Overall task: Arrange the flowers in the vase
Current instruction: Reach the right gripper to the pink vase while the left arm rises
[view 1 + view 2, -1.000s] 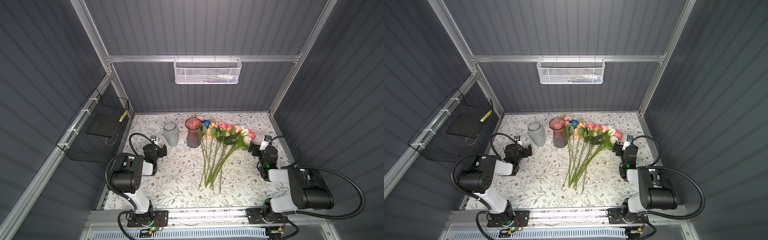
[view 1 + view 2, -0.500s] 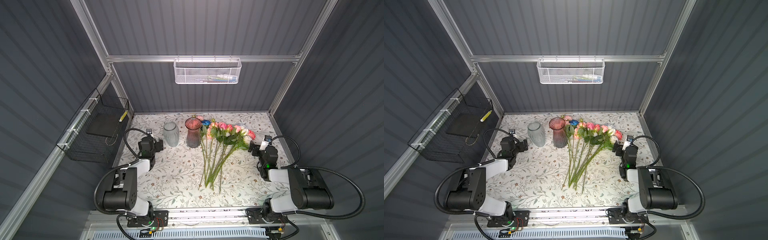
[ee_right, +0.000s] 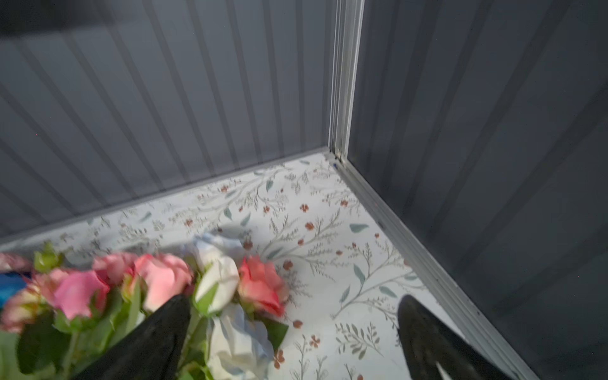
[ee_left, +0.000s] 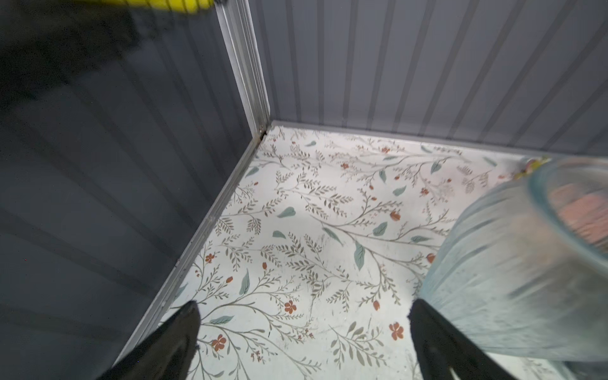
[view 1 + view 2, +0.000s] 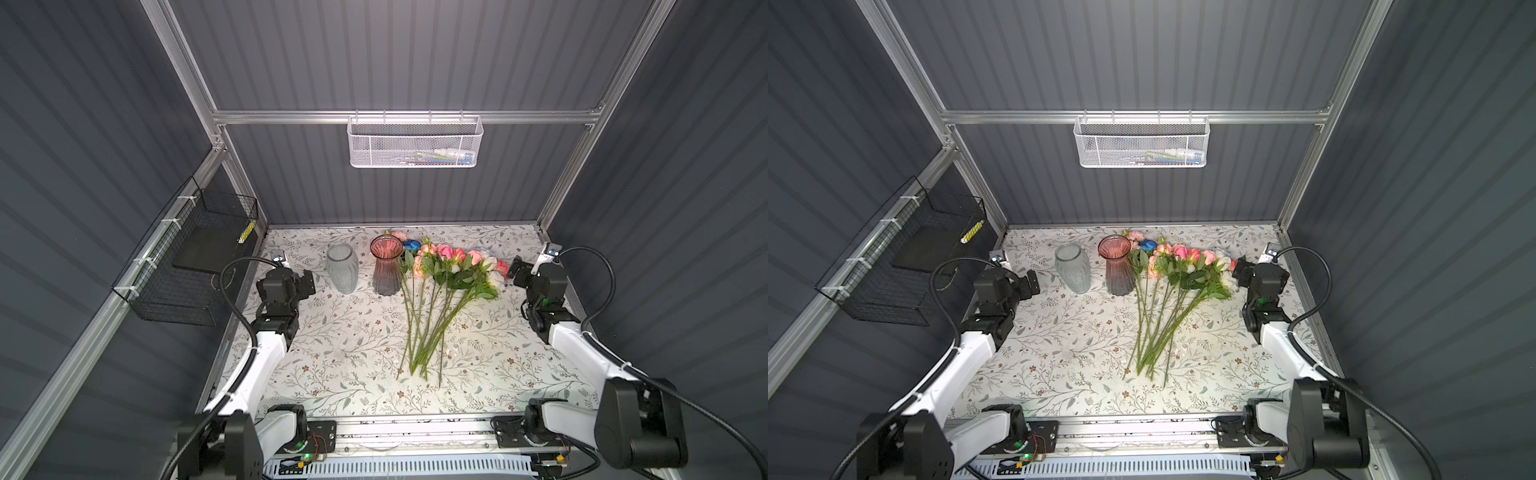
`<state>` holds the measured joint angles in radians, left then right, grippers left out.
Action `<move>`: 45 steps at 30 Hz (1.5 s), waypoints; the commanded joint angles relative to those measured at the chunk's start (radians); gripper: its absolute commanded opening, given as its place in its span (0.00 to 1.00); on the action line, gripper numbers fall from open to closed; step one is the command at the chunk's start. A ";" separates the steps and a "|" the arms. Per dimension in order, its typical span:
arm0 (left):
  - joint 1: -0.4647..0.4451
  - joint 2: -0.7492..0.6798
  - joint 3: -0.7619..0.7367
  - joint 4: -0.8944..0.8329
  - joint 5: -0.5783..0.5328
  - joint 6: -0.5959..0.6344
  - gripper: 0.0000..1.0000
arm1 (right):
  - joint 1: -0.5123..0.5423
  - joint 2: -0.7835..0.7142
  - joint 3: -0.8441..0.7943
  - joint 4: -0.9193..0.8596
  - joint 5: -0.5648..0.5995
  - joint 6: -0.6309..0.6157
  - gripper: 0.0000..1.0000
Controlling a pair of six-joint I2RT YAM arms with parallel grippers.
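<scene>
Overhead, flowers (image 5: 453, 272) show full stems; right wrist, heads.

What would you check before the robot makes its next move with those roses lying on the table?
1. Flowers lying loose on the table, none in a vase: ok to pick.
2. Left fingers open, nothing between them: ok.
3. Right fingers open, empty, beside the flowers: ok.
4. Pink vase upright, mouth unblocked: ok.
5. Clear vase upright; clearance from the left fingers: cannot tell.
</scene>
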<state>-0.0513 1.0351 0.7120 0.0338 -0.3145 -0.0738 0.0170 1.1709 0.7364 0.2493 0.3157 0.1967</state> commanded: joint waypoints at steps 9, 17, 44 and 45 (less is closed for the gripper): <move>-0.002 -0.171 0.410 -0.565 0.184 -0.358 1.00 | -0.025 0.037 0.314 -0.506 -0.560 0.435 0.63; -0.003 -0.241 0.332 -0.557 0.289 -0.486 0.96 | 0.235 0.412 0.776 -0.858 -0.472 0.410 0.51; -0.008 -0.238 0.275 -0.646 0.635 -0.400 0.92 | 0.584 1.014 1.575 -1.186 -0.357 0.469 0.54; -0.010 -0.239 0.273 -0.643 0.634 -0.400 0.92 | 0.585 1.017 1.576 -1.188 -0.354 0.469 0.54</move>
<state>-0.0536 0.8120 0.9897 -0.5941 0.2916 -0.4980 0.5949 2.1777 2.2860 -0.8742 -0.0628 0.6559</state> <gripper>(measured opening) 0.917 0.542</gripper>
